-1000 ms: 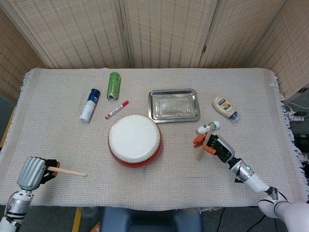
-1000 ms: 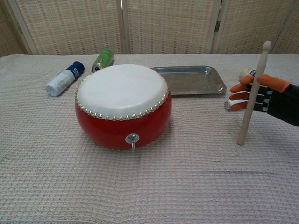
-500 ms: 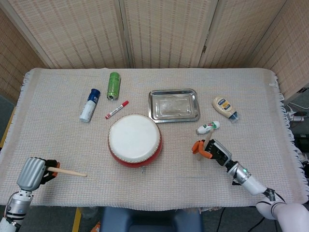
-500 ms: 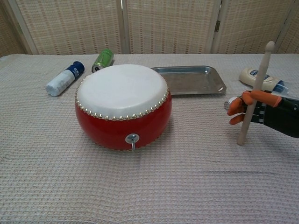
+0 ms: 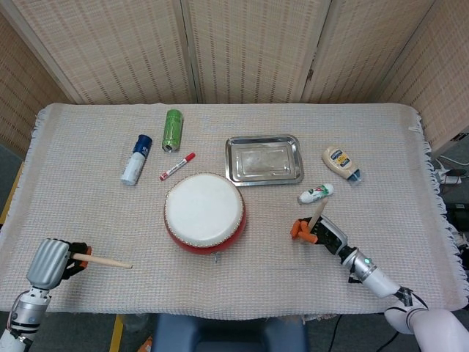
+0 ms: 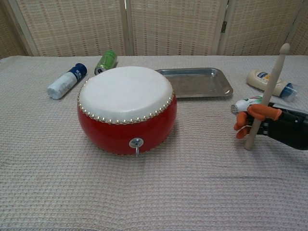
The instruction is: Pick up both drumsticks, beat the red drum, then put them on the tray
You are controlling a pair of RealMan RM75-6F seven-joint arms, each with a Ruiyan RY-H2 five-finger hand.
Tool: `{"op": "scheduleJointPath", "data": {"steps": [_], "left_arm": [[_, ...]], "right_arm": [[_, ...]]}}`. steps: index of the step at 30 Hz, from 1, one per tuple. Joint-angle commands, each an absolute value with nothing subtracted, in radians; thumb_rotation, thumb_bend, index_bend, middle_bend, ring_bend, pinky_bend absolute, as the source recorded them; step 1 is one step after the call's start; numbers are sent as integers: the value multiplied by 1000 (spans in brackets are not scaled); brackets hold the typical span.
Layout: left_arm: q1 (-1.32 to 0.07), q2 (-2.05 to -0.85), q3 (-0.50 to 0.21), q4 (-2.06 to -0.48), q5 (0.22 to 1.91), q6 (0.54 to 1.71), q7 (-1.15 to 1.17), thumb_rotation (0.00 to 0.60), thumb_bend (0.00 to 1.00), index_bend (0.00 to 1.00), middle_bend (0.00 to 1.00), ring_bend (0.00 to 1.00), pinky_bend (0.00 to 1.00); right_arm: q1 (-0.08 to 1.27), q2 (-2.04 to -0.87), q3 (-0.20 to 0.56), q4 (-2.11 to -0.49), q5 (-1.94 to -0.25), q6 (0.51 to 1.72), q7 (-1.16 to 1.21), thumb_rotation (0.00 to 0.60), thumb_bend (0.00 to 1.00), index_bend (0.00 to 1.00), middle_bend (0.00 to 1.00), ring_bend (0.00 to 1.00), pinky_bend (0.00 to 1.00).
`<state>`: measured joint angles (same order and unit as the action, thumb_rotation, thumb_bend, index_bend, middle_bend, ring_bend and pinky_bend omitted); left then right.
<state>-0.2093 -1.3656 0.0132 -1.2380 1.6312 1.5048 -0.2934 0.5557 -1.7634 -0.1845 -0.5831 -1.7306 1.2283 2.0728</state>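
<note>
- Now my right hand (image 6: 269,120) is gripping the right drumstick (image 6: 267,96) near-upright, tip tilting up and to the right, butt end pointing down close to the table cloth (image 5: 95,213).
- Over the last second this hand has been sinking and drawing nearer to my side of the table; the stick has been leaning a little further right as it goes.
- It is sitting well to the right of the red drum (image 5: 204,213), not over the skin, so I am judging that the beat is not yet under way on this side.
- My left hand (image 5: 51,262) is holding at the near left corner, fingers closed round the left drumstick (image 5: 102,259), which is lying roughly level and pointing right toward the drum; no shift there across the second.
- Both sticks are in hand, so the pickup step looks done; I am reading the next need as swinging each tip over the drumhead.
- Tray (image 5: 264,158): sitting just beyond the drum, nothing lying in it, bare metal showing.
- Scattered around: green can (image 5: 172,130) and blue-capped bottle (image 5: 136,158) at far left, red marker (image 5: 177,166) between them and the drum, mayonnaise bottle (image 5: 341,163) at far right, small white tube (image 5: 316,193) just beyond my right hand.
</note>
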Motion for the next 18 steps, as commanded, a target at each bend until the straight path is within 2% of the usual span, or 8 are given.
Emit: {"op": "scheduleJointPath", "data": {"steps": [1,10,13,16,18], "left_arm": [[-209,-1366,14,-1236,1631,1504,-294,600,563,948,1000,1000,1000],[-208,-1366,14,-1233,1628,1502,-298,600,563,948,1000,1000,1000],[-208,-1369,15,-1232,1627,1500,-299,600,563,947,1000,1000,1000],[-207,-1371,16,-1229,1626,1498,-301,600,563,947,1000,1000,1000],[-206,-1371,16,-1226,1626,1498,-302,600,563,947,1000,1000,1000]], "right_arm": [[557,-1769,-187,-580,-1730,1223,2066,453,159,787,561,451,475],[562,-1786,-188,-569,-1720,1199,2057,469,159,861,654,538,533],[564,-1793,-189,-567,-1718,1190,2049,475,159,903,706,594,575],[566,-1799,-183,-566,-1713,1190,2034,575,168,968,782,685,659],[565,-1804,-177,-566,-1707,1191,2022,600,231,997,830,748,714]]}}
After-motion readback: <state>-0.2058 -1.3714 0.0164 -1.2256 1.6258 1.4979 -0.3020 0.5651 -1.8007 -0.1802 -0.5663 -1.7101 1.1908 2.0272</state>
